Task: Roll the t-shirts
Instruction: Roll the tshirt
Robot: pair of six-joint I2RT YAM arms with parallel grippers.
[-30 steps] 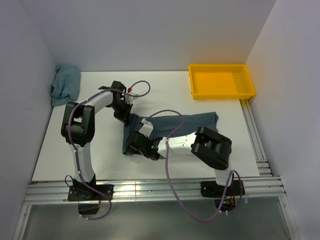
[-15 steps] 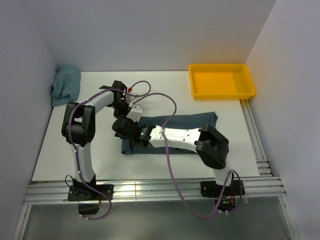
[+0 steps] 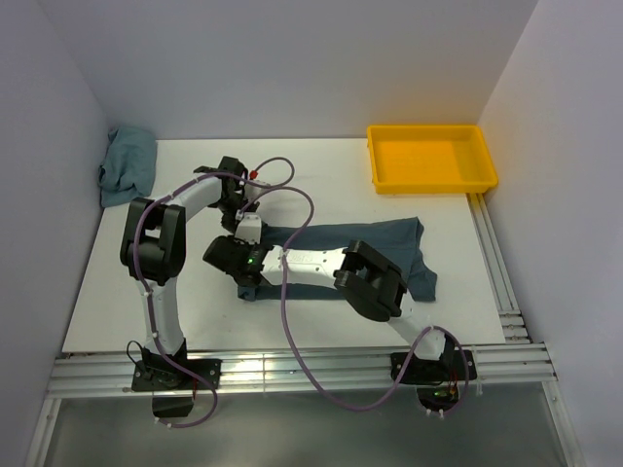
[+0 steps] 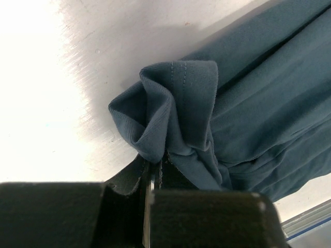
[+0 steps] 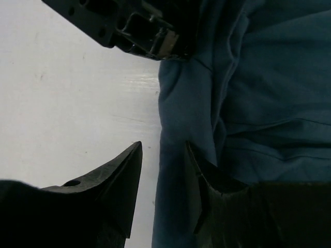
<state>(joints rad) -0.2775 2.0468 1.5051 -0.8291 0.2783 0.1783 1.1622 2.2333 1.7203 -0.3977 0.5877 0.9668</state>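
On the table (image 3: 175,292), left gripper (image 4: 154,168) pinches the t-shirt (image 4: 258,103); right gripper (image 5: 163,155), stretched leftward, stands parted.

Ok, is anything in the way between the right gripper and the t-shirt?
Nothing visible. The right gripper is open, with the edge of the t-shirt between its fingers. The left gripper, shut on a fold of that same end, sits farther along the edge, not in between.

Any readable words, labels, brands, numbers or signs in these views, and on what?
None can be read in any view.
The t-shirt is plain, with no print.
The yellow tray carries no label.
The left arm and right arm show no legible marking.
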